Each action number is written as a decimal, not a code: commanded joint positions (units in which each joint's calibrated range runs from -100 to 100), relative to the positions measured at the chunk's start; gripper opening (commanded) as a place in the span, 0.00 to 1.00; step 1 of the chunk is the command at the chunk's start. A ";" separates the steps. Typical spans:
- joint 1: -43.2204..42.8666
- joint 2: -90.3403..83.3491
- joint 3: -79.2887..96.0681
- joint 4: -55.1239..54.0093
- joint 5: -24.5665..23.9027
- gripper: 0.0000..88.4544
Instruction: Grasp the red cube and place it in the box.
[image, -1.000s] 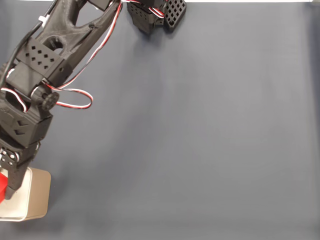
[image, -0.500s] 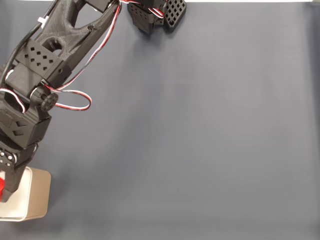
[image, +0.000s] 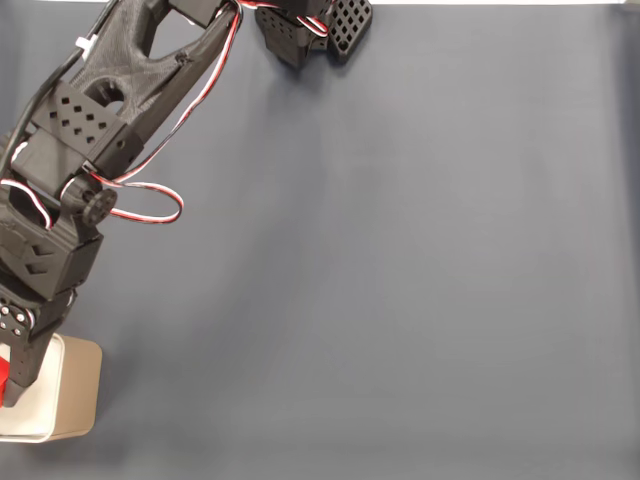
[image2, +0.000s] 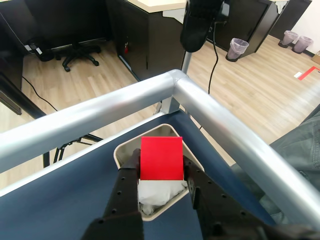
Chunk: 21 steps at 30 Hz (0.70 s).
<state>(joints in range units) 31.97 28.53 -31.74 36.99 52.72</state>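
Wrist view: hand (image2: 161, 172) pinching bright matte red cube (image2: 161, 158) above white-lined box (image2: 123, 150).

The black arm (image: 110, 110) stretches from top centre to lower left in the fixed view; its jaws are clamped.

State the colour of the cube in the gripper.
Bright red cube, clearest in the wrist view.
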 joint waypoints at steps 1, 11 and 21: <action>-0.08 -1.32 -3.03 -2.40 0.00 0.07; -0.01 -2.53 -2.84 1.53 0.93 0.45; 0.41 -3.66 -3.12 1.45 0.83 0.58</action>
<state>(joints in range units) 31.97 28.61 -31.74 38.66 53.16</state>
